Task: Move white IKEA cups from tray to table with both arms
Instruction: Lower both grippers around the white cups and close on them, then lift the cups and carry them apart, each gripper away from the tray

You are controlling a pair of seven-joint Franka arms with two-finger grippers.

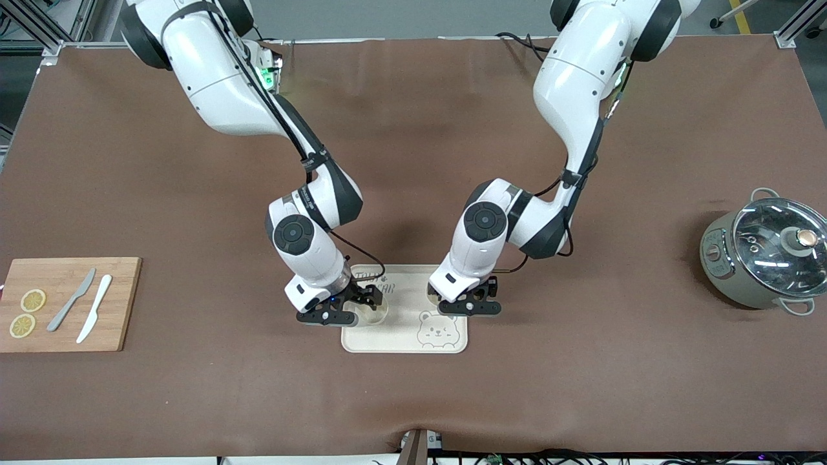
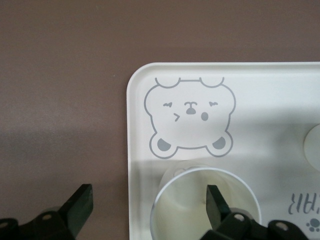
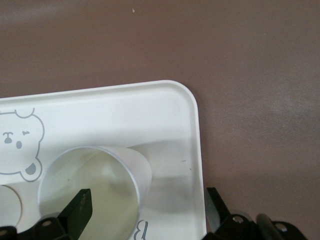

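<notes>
1. You have moved nothing yet: both white IKEA cups stand upright on the tray [image 1: 404, 345], which lies on the tabletop [image 1: 413, 400] between the two arms.

2. Your right gripper [image 1: 333, 310] is down at the tray's corner toward the right arm's end. Its jaws are spread wide and astride the wall of one cup [image 3: 95, 185]: one finger [image 3: 80, 207] hangs inside the cup's mouth, the other [image 3: 214, 202] stands outside it, at the tray's rim. Nothing is clamped.

3. Your left gripper [image 1: 470, 303] is down at the tray's edge toward the left arm's end, beside the bear-face drawing [image 1: 436, 328]. It too is released, with one finger [image 2: 215, 202] inside the mouth of the other cup [image 2: 192, 205] and the other finger [image 2: 80, 202] over the brown cloth off the tray.

4. By my reading, both arms are at the pre-grasp step, each set to pinch a cup by its wall.

5. What is left for you is nearly the whole job: close both grippers on the walls, lift the cups clear of the raised rim, carry them outward, and set them down on the cloth.

6. The cutting board [image 1: 64, 303] with its knives and the lidded pot [image 1: 765, 255] sit well apart at the two ends.
</notes>
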